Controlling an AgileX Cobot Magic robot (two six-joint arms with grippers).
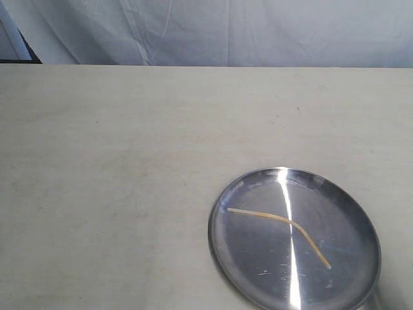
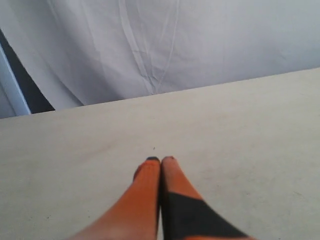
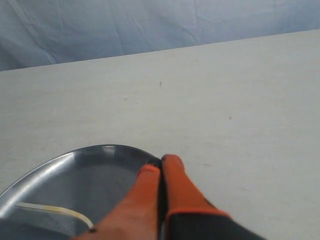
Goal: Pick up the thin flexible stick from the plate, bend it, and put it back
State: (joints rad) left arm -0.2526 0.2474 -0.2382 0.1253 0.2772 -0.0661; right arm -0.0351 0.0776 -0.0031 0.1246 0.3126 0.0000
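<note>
**Stick was bent and lying on the plate, so pretty much done?**

The pale table [image 1: 129, 161] filled nearly the whole exterior view, with a wrinkled grey cloth [image 1: 226, 32] hanging across the top of the frame. The only thing on it was the plate [image 1: 348, 226], sitting in the lower right corner with its bottom edge cut off and a bright streak of glare down the middle.

Neither arm showed up in the exterior view at all. In its own wrist view, the left gripper [image 2: 160, 159] had its orange fingers pressed flat together with nothing between them, hanging over bare table with no plate in sight. The right gripper [image 3: 161, 159] was pinched together the same way and was also empty. Its tips lined up with the plate [image 3: 60, 165] rim in that view, but they were well above it, not touching it.

The stick [image 1: 261, 214] lay flat inside the plate, running from centre-left down toward the lower right, with an obvious kink about midway. A bit of it also peeked into the right wrist view [image 3: 50, 207].

My read is that the pick, the bend and the put-back were all done. If anything was left, it was just the arms parking.
</note>
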